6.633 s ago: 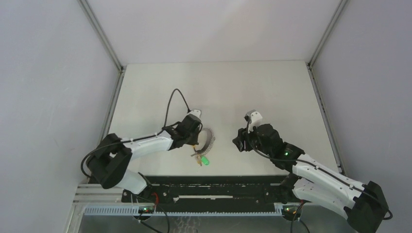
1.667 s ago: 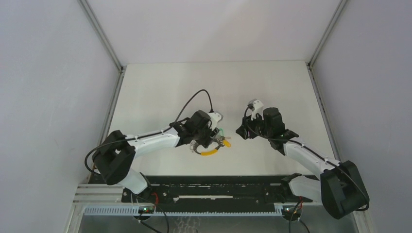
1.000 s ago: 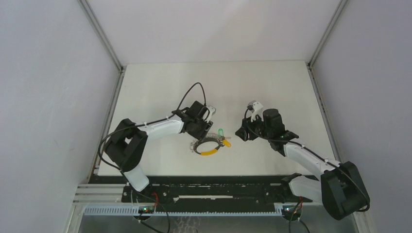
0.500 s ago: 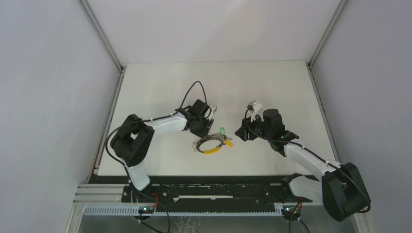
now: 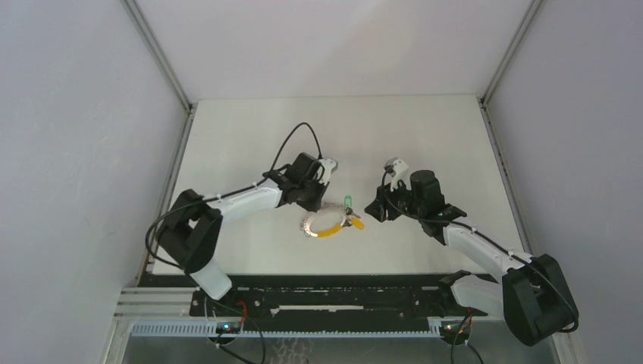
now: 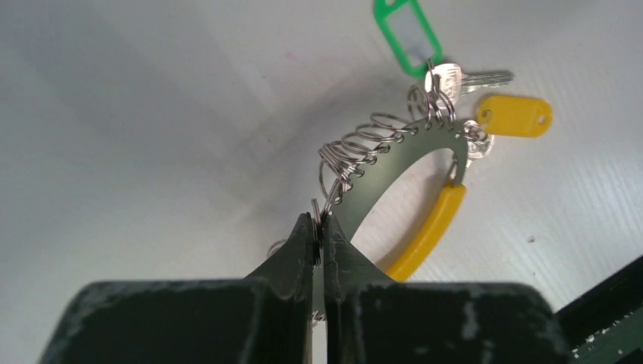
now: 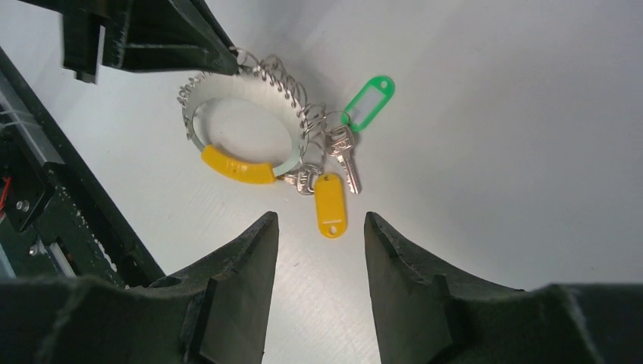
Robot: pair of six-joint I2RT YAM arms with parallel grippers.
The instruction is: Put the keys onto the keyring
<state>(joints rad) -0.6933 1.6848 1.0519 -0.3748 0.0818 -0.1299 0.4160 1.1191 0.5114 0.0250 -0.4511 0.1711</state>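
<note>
1. Top external: the keyring (image 5: 312, 221) lies tilted on the white table (image 5: 250, 129), near the front edge and between the two arms.
2. A yellow sleeve (image 5: 328, 234) covers its near arc.
3. The green key (image 5: 347, 202) and yellow key (image 5: 357, 224) lie at the ring's right side, touching its rim.
4. The left gripper (image 5: 319, 203) holds up the ring's far rim. The right gripper (image 5: 372, 211) is just to the right of the keys, apart from them.
5. Left wrist: the left gripper (image 6: 318, 231) has its fingers pinched together on the keyring (image 6: 394, 163), right at the rim, where small wire loops (image 6: 356, 148) are strung along it.
6. The yellow sleeve (image 6: 428, 231) is on the arc to the right of the fingers.
7. The green key (image 6: 408, 34) and yellow key (image 6: 514, 115) are at the far end of the arc. Both appear hooked into the loops there, with a silver blade showing between the tags.
8. Right wrist: the right gripper (image 7: 320, 221) is part open and holds nothing. It hangs above the table (image 7: 493, 152).
9. The yellow key (image 7: 330, 206) lies just beyond the gap between its fingers, and the green key (image 7: 369, 104) is farther out.
10. Both keys meet the loops on the keyring (image 7: 243, 85) at its right rim. The yellow sleeve (image 7: 236, 171) is on the near arc.
11. The left gripper's dark fingers (image 7: 174, 34) touch the ring's far-left rim.
</note>
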